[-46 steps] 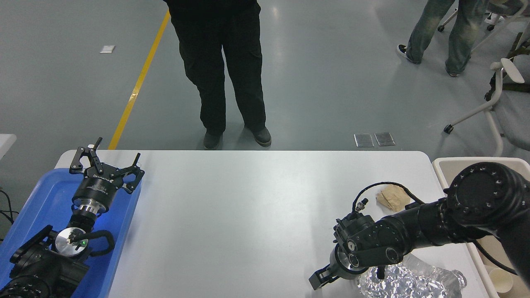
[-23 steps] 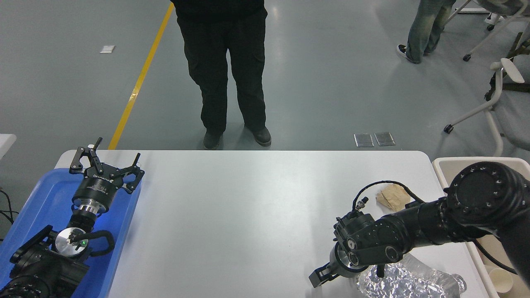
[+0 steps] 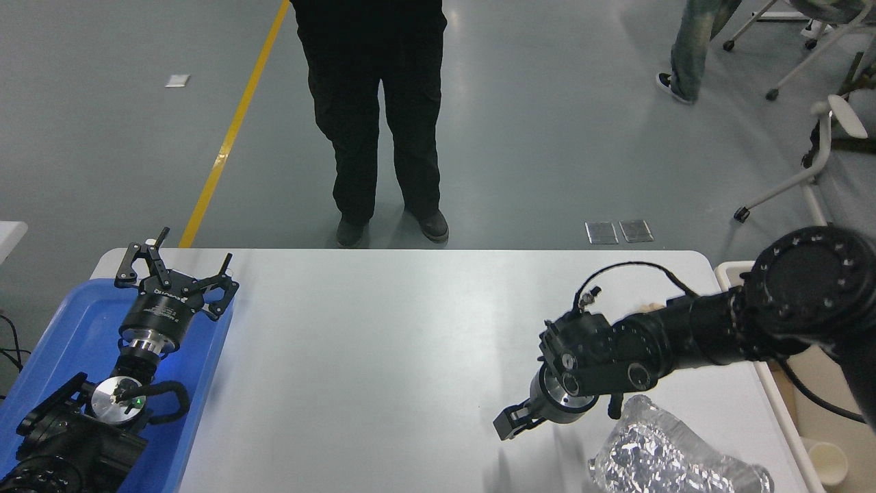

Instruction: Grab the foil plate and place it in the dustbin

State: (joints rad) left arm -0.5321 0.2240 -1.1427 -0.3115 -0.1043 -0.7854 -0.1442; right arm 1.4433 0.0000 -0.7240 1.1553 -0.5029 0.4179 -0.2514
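Foil plate (image 3: 674,460) on table (image 3: 383,356), near-right corner; right gripper (image 3: 514,423) just beside it, empty, fingers apart. Left gripper (image 3: 174,270) parked w/ fingers spread.

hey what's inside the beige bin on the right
Inside the dustbin, a white paper cup shows near the bottom corner. The right arm covers most of the rest.

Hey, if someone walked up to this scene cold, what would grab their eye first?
Probably the shiny crinkled foil plate at the table's near right corner, with the right gripper hovering just left of it. Next, the left gripper parked open over the blue tray.
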